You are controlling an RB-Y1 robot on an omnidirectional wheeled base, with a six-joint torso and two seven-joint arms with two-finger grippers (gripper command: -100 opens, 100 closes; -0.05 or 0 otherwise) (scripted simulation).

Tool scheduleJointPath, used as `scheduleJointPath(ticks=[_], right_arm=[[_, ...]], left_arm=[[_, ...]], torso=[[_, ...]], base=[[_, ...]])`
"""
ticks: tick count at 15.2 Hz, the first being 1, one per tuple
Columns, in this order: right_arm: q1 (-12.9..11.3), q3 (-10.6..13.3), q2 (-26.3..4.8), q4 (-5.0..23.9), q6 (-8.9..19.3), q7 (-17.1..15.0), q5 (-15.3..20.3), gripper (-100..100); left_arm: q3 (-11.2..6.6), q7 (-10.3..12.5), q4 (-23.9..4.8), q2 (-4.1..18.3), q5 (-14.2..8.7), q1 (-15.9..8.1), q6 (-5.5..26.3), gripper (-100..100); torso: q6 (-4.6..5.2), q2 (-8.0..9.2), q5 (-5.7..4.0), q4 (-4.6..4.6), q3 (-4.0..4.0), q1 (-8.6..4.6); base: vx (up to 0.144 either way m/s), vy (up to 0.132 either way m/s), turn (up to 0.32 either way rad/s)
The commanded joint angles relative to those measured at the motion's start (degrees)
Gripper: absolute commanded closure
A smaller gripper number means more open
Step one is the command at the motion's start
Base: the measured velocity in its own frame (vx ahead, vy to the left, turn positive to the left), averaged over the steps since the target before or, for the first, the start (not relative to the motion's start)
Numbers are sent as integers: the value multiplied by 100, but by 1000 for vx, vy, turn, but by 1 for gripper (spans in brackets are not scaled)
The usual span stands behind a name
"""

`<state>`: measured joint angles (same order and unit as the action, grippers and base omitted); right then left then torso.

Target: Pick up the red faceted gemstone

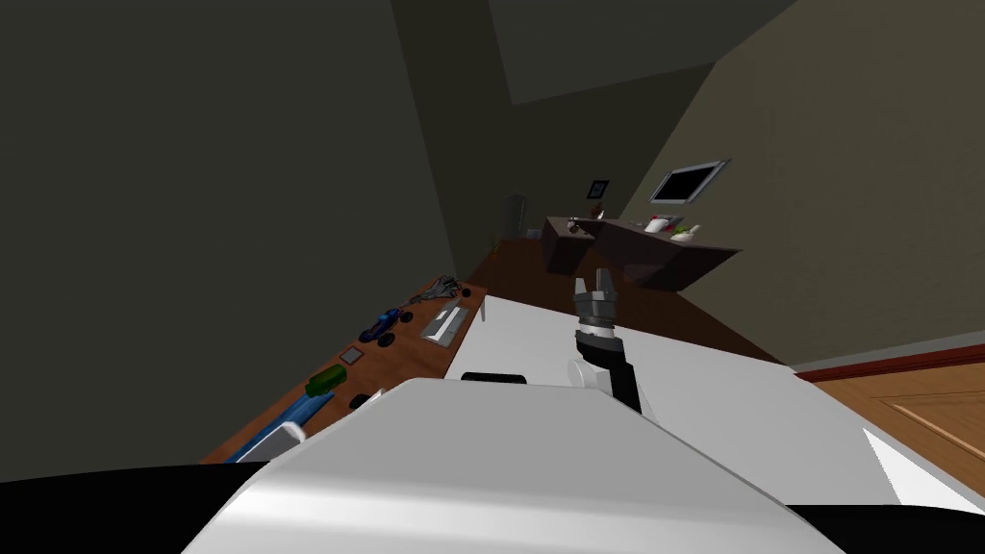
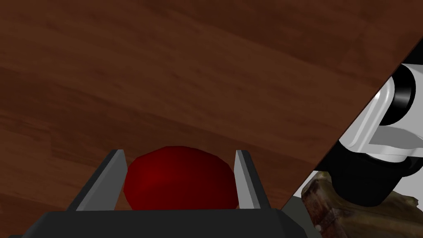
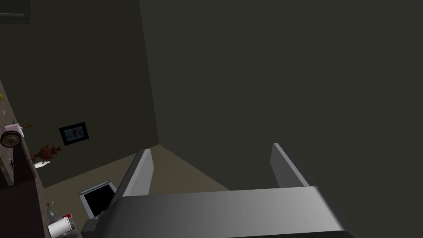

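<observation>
While a brown wood-grain surface (image 2: 165, 62) is filling the backdrop, the left gripper (image 2: 179, 153) is pinching a dark red, rounded faceted gemstone (image 2: 179, 182), with both grey blade fingers (image 2: 108, 177) pressing its sides. The right gripper (image 1: 592, 281) is hanging over a white flat surface (image 1: 712, 385), fingers spread.

You have one red gemstone (image 2: 179, 177). On the one brown side table (image 1: 409, 354) you can count one blue toy car (image 1: 382, 327), one grey toy jet (image 1: 442, 287), one grey keyboard (image 1: 444, 322) and one green object (image 1: 326, 379). Farther off hang one dark wall screen (image 1: 688, 183) and one framed picture (image 1: 598, 188).
</observation>
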<state>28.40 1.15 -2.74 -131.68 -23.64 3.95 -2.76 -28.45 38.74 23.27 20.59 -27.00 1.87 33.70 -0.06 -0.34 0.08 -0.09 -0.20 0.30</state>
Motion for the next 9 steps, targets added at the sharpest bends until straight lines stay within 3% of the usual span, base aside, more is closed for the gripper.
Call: scheduleJointPath(ticks=[1,2,3,6,9], right_arm=[[0,0,0,0,0,0,0,0],[0,0,0,0,0,0,0,0],[0,0,0,0,0,0,0,0],[-1,1,1,0,0,0,0,0],[-1,1,1,0,0,0,0,0]], left_arm=[[0,0,0,0,0,0,0,100],[1,-1,0,0,1,0,1,100],[-32,1,-20,166,-53,-74,185,100],[-52,30,51,282,-82,-92,371,100],[-59,-10,-9,299,-104,-119,339,100]], torso=[[0,0,0,0,0,0],[0,2,1,1,1,0],[0,3,1,1,2,0],[4,22,-6,6,13,-31],[-1,24,-5,5,14,-25]], base=[[0,0,0],[0,0,0],[-25,-47,-99],[-58,-88,-74],[-34,-42,-8]])
